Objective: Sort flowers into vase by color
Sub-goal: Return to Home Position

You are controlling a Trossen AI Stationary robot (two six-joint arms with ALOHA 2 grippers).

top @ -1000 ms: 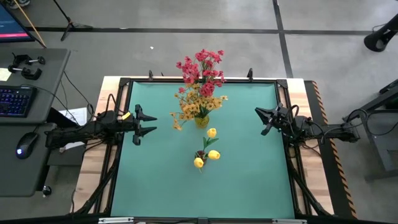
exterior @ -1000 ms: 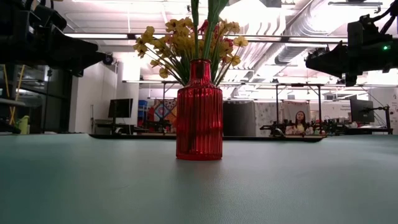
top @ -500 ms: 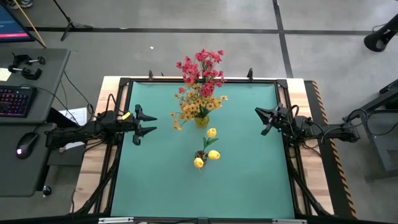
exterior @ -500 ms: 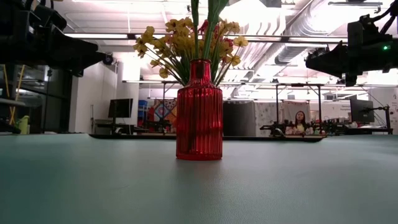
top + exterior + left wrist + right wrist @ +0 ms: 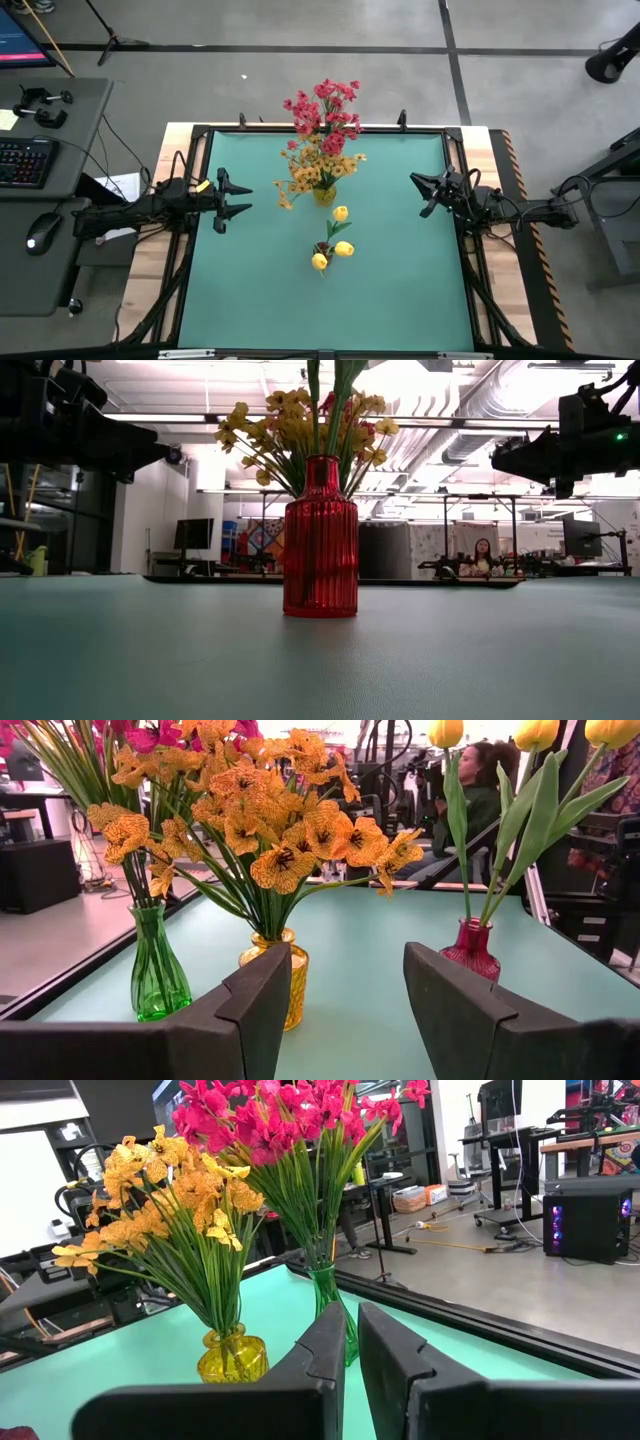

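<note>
Left tool [image 5: 347, 960] is about half open, right tool [image 5: 352, 1315] narrowed to a slit, nothing held. Top-heavy red vase [image 5: 320, 550] could get tipped if clipped by a swinging arm.

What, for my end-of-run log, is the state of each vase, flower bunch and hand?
Red vase: upright, holding three yellow tulips.
Yellow vase: upright, holding orange-yellow blossoms.
Green vase: upright, holding pink-red blossoms.
Left hand: open, empty, at the left edge of the table.
Right hand: nearly shut, empty, at its right edge.
</note>
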